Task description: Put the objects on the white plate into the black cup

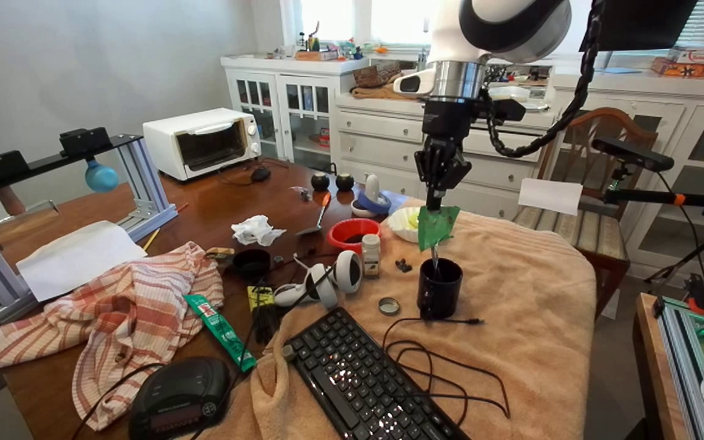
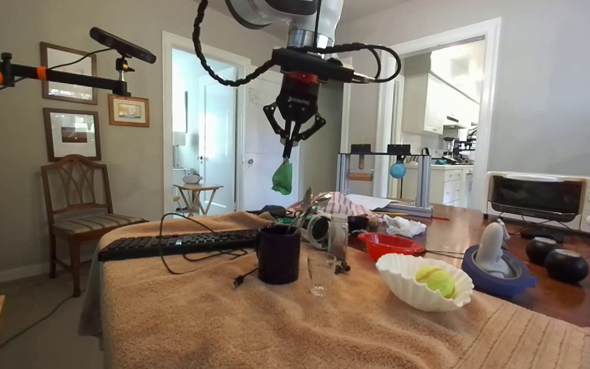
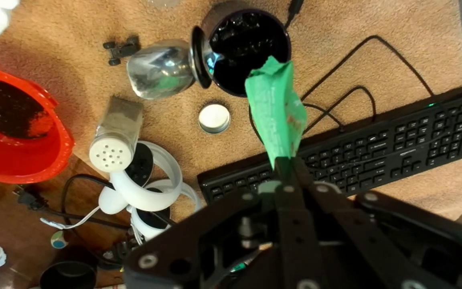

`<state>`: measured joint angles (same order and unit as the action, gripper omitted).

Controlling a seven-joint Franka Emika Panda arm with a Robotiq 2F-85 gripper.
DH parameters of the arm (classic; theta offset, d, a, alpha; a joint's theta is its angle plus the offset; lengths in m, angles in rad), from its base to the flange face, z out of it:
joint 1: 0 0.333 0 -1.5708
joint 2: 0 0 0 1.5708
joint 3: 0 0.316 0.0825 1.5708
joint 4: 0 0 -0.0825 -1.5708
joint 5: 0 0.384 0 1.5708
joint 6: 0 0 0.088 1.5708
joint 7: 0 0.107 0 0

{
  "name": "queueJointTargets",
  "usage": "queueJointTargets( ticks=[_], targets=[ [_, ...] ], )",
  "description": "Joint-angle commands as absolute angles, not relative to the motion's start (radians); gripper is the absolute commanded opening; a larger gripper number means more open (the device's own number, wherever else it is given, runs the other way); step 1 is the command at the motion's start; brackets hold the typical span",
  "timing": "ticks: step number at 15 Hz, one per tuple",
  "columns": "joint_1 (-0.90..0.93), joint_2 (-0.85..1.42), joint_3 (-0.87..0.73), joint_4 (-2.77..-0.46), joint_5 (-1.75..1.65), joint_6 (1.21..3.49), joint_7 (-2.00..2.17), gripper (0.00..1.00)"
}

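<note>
Your gripper [image 2: 287,152] pinches the green piece [image 3: 276,110] high above the black cup [image 2: 277,257]. This looks like the drop step: line up, lower, let go.

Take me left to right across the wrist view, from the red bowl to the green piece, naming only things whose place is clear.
Red bowl, shaker, small round lid, green piece.
</note>
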<state>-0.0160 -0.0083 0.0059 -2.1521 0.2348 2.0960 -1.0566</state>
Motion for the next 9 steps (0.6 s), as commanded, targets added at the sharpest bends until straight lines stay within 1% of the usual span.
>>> queueJointTargets(
  ticks=[1,4,9],
  targets=[
    [-0.004,-0.030,0.009,-2.183,0.160,2.169,-0.955,0.00],
    [0.009,-0.019,0.022,-2.193,0.083,2.235,-0.852,0.00],
    [0.034,-0.021,0.047,-2.223,0.022,2.227,-0.725,0.00]
  ],
)
